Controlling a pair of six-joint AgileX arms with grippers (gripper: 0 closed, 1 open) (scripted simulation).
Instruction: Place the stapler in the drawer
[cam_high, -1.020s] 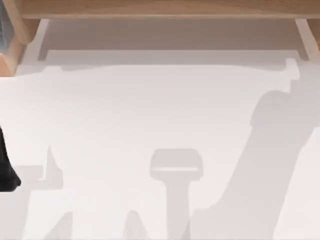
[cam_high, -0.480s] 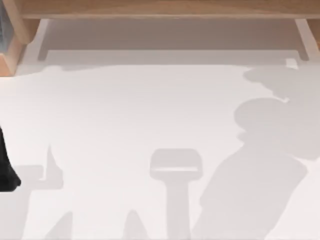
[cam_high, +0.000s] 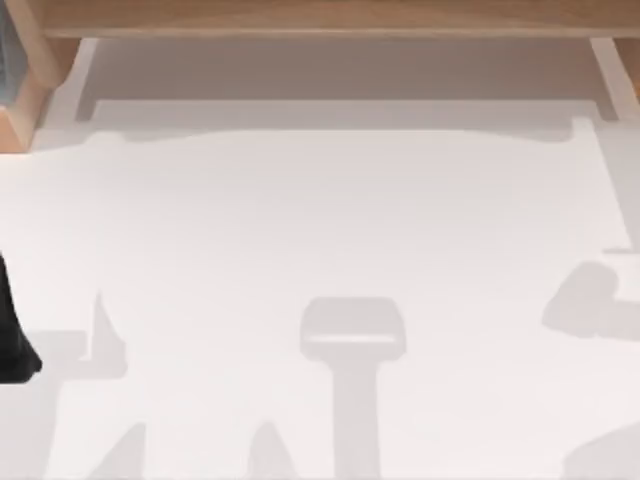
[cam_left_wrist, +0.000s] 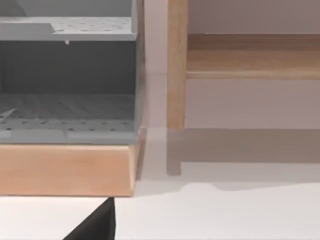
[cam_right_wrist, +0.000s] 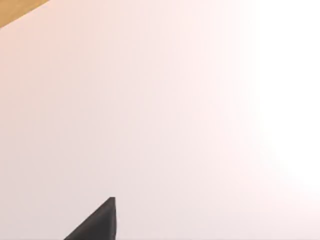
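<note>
The stapler is out of view. The drawer (cam_left_wrist: 67, 167) stands pulled out, with a pale wood front and a grey perforated inside, and in the top view its corner (cam_high: 18, 95) sits at the far left. A black part of my left gripper (cam_left_wrist: 97, 225) shows just in front of the drawer's wooden front, low over the white table. A black flared piece of my left arm (cam_high: 12, 335) lies at the left edge. A black part of my right gripper (cam_right_wrist: 97, 222) hangs over bare white table.
A wooden shelf frame (cam_high: 320, 18) runs along the back of the white table (cam_high: 320, 220), with an upright post (cam_left_wrist: 176, 65) beside the drawer. Grey shadows of the arms lie across the front and right of the table.
The right arm's shadow has swept from the table's right middle out toward the right edge and shrunk. The left arm's black piece has stayed still.
</note>
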